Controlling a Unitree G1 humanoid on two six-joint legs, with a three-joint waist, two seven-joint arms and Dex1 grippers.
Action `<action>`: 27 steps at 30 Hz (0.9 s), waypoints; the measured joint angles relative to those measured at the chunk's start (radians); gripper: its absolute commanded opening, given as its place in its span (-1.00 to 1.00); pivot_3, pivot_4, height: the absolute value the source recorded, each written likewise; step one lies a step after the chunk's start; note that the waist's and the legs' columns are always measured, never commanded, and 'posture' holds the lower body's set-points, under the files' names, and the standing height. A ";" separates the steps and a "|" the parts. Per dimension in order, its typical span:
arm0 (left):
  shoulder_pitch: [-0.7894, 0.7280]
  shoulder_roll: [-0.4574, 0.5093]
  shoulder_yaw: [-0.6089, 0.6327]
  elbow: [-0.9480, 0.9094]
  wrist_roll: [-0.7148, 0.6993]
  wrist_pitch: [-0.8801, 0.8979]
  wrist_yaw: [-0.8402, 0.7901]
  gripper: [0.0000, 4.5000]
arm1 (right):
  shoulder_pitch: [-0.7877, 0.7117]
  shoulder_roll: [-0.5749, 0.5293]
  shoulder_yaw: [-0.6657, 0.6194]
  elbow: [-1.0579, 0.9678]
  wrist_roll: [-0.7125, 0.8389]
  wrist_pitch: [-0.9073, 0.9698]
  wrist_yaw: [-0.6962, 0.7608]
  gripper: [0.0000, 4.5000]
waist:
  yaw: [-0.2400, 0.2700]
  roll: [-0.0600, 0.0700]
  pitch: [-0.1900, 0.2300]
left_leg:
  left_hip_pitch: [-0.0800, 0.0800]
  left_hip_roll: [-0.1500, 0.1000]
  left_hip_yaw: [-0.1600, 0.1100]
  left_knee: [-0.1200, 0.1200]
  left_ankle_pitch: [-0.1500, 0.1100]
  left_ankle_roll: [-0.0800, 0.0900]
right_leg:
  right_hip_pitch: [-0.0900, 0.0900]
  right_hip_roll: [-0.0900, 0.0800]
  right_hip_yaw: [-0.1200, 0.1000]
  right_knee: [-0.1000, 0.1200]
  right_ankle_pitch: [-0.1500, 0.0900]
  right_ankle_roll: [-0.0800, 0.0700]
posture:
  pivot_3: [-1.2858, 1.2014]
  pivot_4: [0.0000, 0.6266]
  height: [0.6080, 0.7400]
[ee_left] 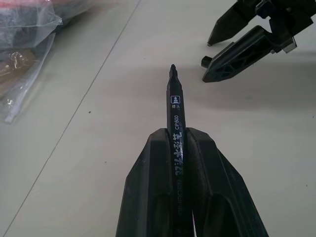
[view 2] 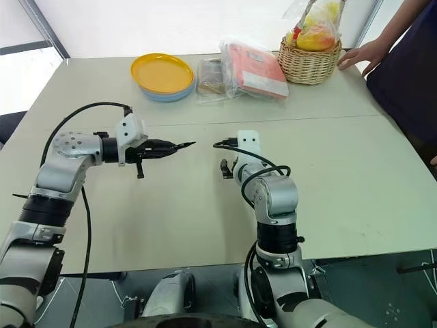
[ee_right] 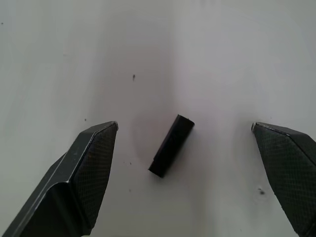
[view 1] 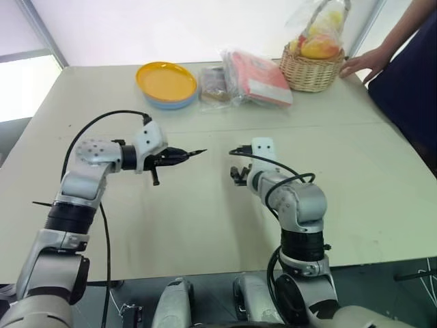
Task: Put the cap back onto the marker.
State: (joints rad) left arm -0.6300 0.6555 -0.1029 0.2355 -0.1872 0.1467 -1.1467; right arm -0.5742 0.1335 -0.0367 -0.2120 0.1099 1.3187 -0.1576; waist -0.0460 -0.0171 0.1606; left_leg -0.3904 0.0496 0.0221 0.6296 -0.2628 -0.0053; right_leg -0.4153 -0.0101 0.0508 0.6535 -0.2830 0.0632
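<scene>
We see the cap (ee_right: pixel 171 146) lying on its side on the pale table (view 1: pixel 205 225), a short black piece set aslant, with bare table all round it. Our right gripper (ee_right: pixel 185 129) hangs over it with its fingers spread wide, one to each side of the cap and neither touching it. From the head, that gripper sits near the middle of the table, pointing down and away from us.

The marker (ee_left: pixel 176 111) is clamped between the fingers of our left gripper (view 1: pixel 179 156), its bare pointed tip sticking out well past the fingertips. It is held above the table, roughly level, and aims across toward the right gripper, with a clear gap of table between the tip and the right fingers (ee_left: pixel 237 59).

Along the far edge we see a stack of plates (view 1: pixel 166 83), yellow on top and blue beneath, then some clear-wrapped packets (view 1: pixel 249 76) beside it, and a wicker basket (view 1: pixel 313 68) holding bagged yellow things. A person's hand (view 1: pixel 363 63) rests on the table just beside the basket.
</scene>
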 measured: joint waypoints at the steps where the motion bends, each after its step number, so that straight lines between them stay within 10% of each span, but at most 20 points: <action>1: 0.003 -0.001 0.000 -0.001 0.000 0.000 0.003 -1.00 | 0.000 0.000 0.002 0.005 0.000 -0.006 0.001 0.77 | 0.000 0.000 0.000 | 0.000 0.000 0.000 0.000 0.000 0.000 | 0.000 0.000 0.000 0.000 0.000 0.000 | 0.03 -0.52 1.00; 8: 0.020 -0.001 0.010 -0.014 -0.010 0.002 0.026 -1.00 | 0.000 0.000 0.002 0.024 -0.009 -0.018 0.009 -0.78 | -0.002 0.000 0.000 | 0.000 0.000 0.000 0.000 0.000 0.000 | 0.000 0.000 0.000 0.000 0.000 0.000 | 0.03 -0.52 1.00; 17: 0.029 -0.001 0.012 -0.014 -0.018 0.001 0.044 -1.00 | 0.002 -0.011 0.026 0.025 -0.009 -0.014 0.041 -0.78 | -0.002 0.000 -0.001 | 0.000 0.001 0.000 0.000 0.000 0.000 | 0.000 0.000 0.000 0.000 0.000 0.000 | 0.03 -0.52 1.00; 23: 0.031 -0.002 0.012 -0.015 -0.018 0.000 0.055 -1.00 | 0.015 -0.052 0.073 -0.001 0.007 0.008 0.107 0.30 | 0.000 0.000 -0.001 | 0.000 0.000 0.000 0.000 0.000 0.000 | 0.000 0.000 0.000 0.000 0.000 0.000 | 0.03 -0.52 1.00; 27: 0.038 -0.003 0.012 -0.015 -0.018 0.000 0.059 -1.00 | 0.042 -0.112 0.098 -0.057 0.028 0.047 0.159 0.30 | 0.004 -0.001 -0.001 | 0.000 0.000 0.000 0.000 0.000 0.000 | 0.001 -0.001 0.000 -0.001 0.000 0.000 | 0.03 -0.52 1.00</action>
State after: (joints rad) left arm -0.5924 0.6529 -0.0907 0.2209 -0.2053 0.1463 -1.0877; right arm -0.5319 0.0212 0.0614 -0.2691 0.1375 1.3653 0.0015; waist -0.0424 -0.0180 0.1596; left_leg -0.3901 0.0497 0.0216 0.6300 -0.2628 -0.0053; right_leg -0.4141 -0.0106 0.0505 0.6529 -0.2830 0.0632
